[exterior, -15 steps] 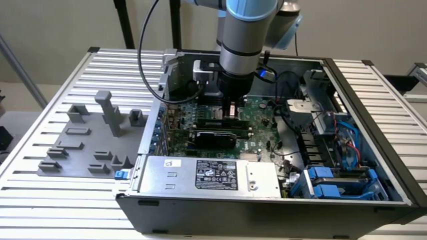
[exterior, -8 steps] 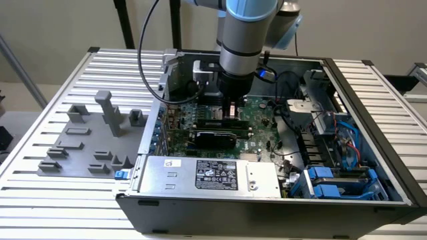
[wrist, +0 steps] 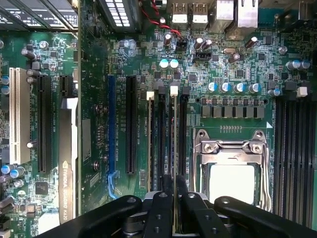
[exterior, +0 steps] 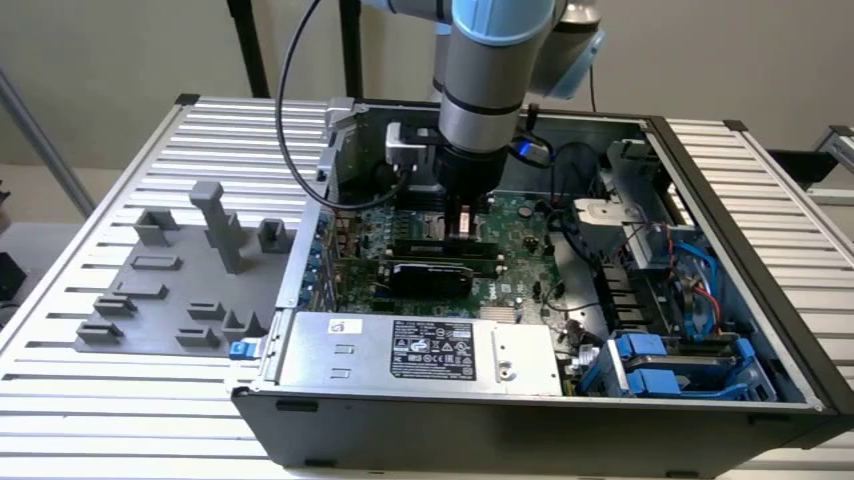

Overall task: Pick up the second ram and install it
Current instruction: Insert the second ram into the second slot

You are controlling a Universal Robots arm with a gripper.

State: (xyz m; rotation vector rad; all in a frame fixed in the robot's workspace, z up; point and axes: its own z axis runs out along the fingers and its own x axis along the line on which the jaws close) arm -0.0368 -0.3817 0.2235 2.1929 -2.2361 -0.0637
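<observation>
The second ram (wrist: 174, 144) appears edge-on as a thin pale strip with a white clip end. It stands upright between two long black memory slots (wrist: 183, 139) on the green motherboard (wrist: 233, 59). My gripper (wrist: 174, 191) is shut on its near end, with one black finger (wrist: 166, 198) on each side. Whether the stick is seated in a slot or just above it, I cannot tell. Another thin stick (wrist: 150, 144) stands in a neighbouring slot. In the exterior view my gripper (exterior: 462, 222) reaches straight down into the open computer case (exterior: 721, 200).
A black graphics card (exterior: 434, 272) lies just in front of my gripper. The metal CPU socket (wrist: 230, 173) sits beside the slots. A grey power supply (exterior: 420, 350) fills the case front. Blue cables (exterior: 694, 290) and drive bays lie at the exterior view's right, and a grey fixture tray (exterior: 174, 290) at its left.
</observation>
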